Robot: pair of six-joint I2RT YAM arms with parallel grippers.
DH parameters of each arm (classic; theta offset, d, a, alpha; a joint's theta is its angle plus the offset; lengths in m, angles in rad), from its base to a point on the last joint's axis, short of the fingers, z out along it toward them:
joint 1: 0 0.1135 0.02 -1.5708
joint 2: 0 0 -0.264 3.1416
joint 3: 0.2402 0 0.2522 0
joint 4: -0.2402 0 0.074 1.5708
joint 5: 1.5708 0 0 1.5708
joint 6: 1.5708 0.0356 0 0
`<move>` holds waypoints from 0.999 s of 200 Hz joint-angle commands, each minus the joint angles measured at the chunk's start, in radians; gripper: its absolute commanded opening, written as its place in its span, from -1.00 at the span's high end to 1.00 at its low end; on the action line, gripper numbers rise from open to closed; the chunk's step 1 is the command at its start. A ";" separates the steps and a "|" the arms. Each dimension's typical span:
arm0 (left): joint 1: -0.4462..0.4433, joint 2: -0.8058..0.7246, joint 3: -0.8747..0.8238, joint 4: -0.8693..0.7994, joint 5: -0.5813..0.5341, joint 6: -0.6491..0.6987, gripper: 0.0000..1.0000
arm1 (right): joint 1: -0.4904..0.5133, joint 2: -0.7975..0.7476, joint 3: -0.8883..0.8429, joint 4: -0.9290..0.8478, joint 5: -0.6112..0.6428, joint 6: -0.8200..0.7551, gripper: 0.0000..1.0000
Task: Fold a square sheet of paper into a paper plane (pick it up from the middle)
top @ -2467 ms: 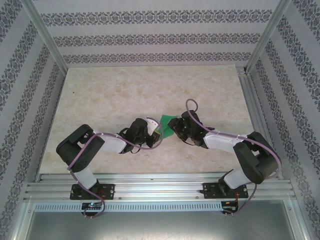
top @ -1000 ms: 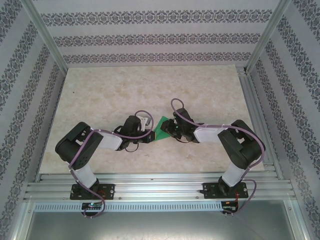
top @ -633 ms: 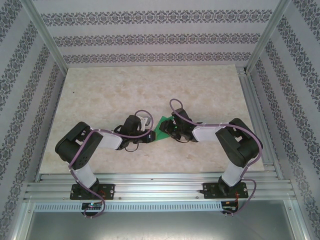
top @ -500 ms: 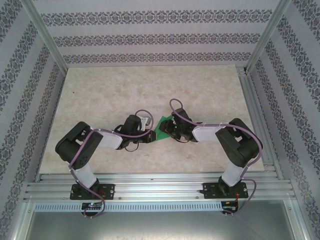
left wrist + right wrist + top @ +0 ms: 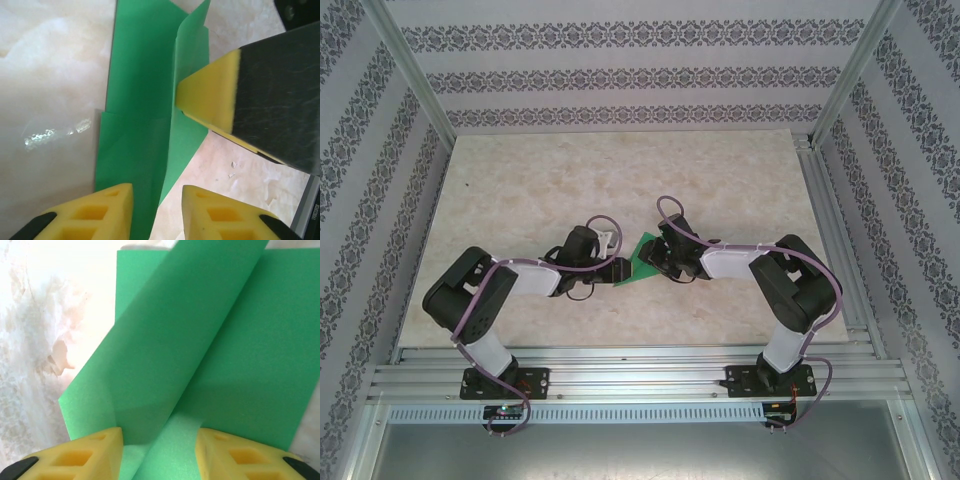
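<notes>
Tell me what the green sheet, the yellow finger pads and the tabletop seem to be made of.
Green sheet: thin matte paper; it holds sharp creases and a raised flap. Yellow finger pads: smooth matte plastic or rubber with moulded square pockets. Tabletop: beige marble pattern, glossy, with glare; stone or laminate, cannot tell.

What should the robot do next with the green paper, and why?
Probably shut the right gripper on the raised flap. The paper lies partly folded, with that flap standing up inside the gripper's open jaws, so it isn't creased flat yet. The left gripper, also open, straddles one edge.
</notes>
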 commanded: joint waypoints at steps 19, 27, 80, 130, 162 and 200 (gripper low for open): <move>0.014 -0.060 0.023 -0.056 -0.024 0.027 0.11 | 0.005 0.063 -0.021 -0.140 0.113 0.076 0.13; 0.014 -0.070 0.020 -0.050 -0.024 0.026 0.06 | 0.004 0.065 -0.022 -0.145 0.116 0.089 0.13; 0.011 -0.139 0.011 -0.044 0.001 0.042 0.02 | 0.013 0.082 0.003 -0.214 0.133 0.118 0.10; 0.001 -0.082 0.049 -0.059 0.077 0.041 0.40 | 0.015 0.084 0.013 -0.240 0.135 0.140 0.11; 0.000 -0.014 0.107 -0.093 0.063 0.037 0.51 | 0.017 0.087 0.017 -0.244 0.135 0.142 0.10; 0.000 0.065 0.190 -0.148 0.034 0.034 0.60 | 0.018 0.091 0.017 -0.248 0.128 0.138 0.10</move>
